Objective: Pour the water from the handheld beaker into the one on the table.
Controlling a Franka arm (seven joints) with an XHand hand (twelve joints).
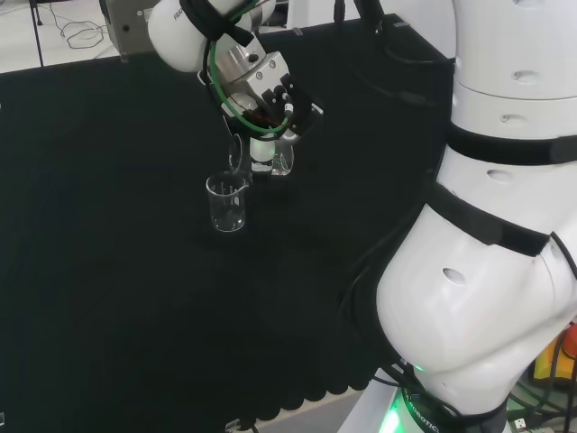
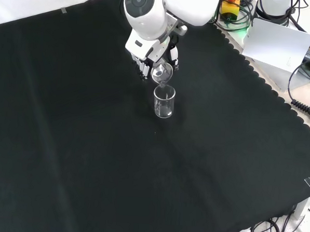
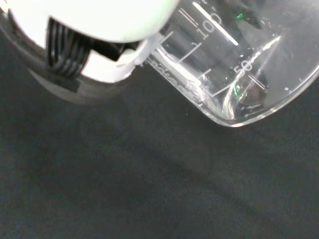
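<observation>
So the robot hand point(image 1: 270, 99) has its fingers curled round a small clear beaker point(image 2: 162, 73) and is holding it tipped well over, mouth pointing down toward the second beaker point(image 2: 164, 101), which stands upright on the black tabletop point(image 2: 65, 142). That tilt is the whole point: the held beaker's lip sits just above and beside the rim of the standing one, so whatever comes out should drop straight in rather than onto the cloth.

In the wrist view the held beaker point(image 3: 234, 64) lies nearly on its side, graduation marks showing, with what looks like a little water pooled along the low wall near the base. Hard to be sure, since clear liquid in clear glass is tough to read here.

In the head view the standing beaker point(image 1: 227, 202) is just below the tipped one point(image 1: 236, 155), nearly touching by the look of it. I'd guess the pour is mid-way or near its end. I can't tell how much has landed in the receiving beaker.
</observation>
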